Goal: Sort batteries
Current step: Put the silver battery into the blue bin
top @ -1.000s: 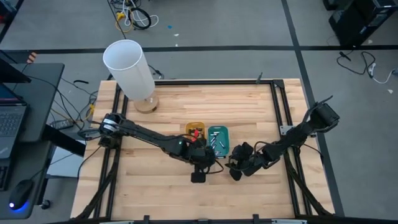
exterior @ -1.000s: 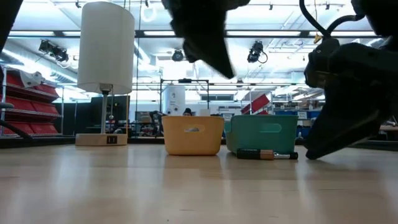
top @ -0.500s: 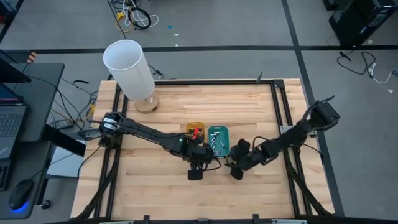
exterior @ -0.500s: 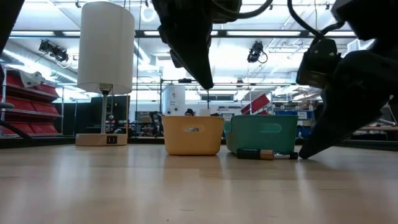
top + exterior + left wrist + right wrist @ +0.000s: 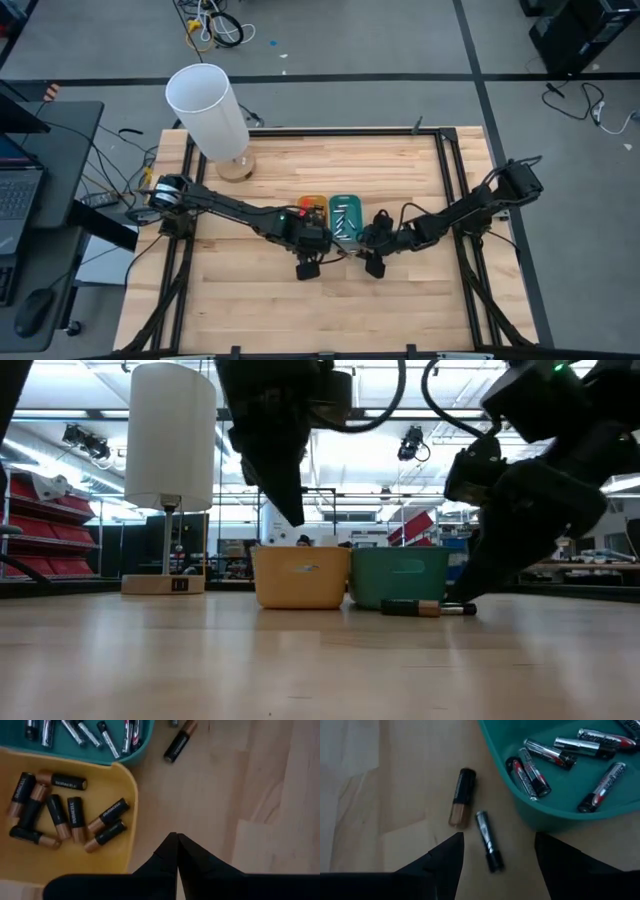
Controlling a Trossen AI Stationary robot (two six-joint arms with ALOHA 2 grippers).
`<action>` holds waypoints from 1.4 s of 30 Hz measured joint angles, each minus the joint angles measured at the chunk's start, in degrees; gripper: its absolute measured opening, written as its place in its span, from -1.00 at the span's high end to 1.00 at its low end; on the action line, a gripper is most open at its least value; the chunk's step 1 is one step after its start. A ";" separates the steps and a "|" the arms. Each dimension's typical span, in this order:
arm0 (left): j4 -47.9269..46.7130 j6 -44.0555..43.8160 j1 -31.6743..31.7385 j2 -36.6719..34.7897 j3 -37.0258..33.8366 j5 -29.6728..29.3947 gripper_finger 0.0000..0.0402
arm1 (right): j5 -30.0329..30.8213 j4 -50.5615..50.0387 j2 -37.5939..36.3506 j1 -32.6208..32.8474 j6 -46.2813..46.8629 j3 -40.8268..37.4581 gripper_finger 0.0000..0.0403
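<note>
My right pincer (image 5: pixel 495 852) hangs spread over two loose batteries (image 5: pixel 462 797) lying on the worktop (image 5: pixel 380 780) just beside the teal tray (image 5: pixel 520 815): one black-and-copper, one slimmer and silvery. My left pincer (image 5: pixel 177 840) is clenched empty beside the yellow tray (image 5: pixel 122 855), whose copper-topped cells only its wrist view shows.

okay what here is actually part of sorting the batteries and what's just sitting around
Part of the job: loose copper-and-black battery and loose slim battery on the table; batteries in the yellow tray; slim batteries in the teal tray; open right gripper; shut left gripper.

Just sitting around: white lamp, laptop.
</note>
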 joint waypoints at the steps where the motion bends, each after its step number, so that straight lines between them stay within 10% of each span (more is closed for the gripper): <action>1: 0.64 -0.86 -0.03 -0.89 -1.00 -0.07 0.91 | -0.54 0.49 0.00 -0.60 -0.74 0.00 -0.15; 18: 14.29 -17.93 -2.07 -20.65 -24.91 -2.80 0.91 | -9.08 1.44 -0.11 -4.62 -6.97 0.11 -0.15; 42: 18.03 -15.62 -5.26 -21.87 -26.57 -10.02 0.91 | -6.25 3.03 5.17 -0.61 -21.09 0.41 -0.14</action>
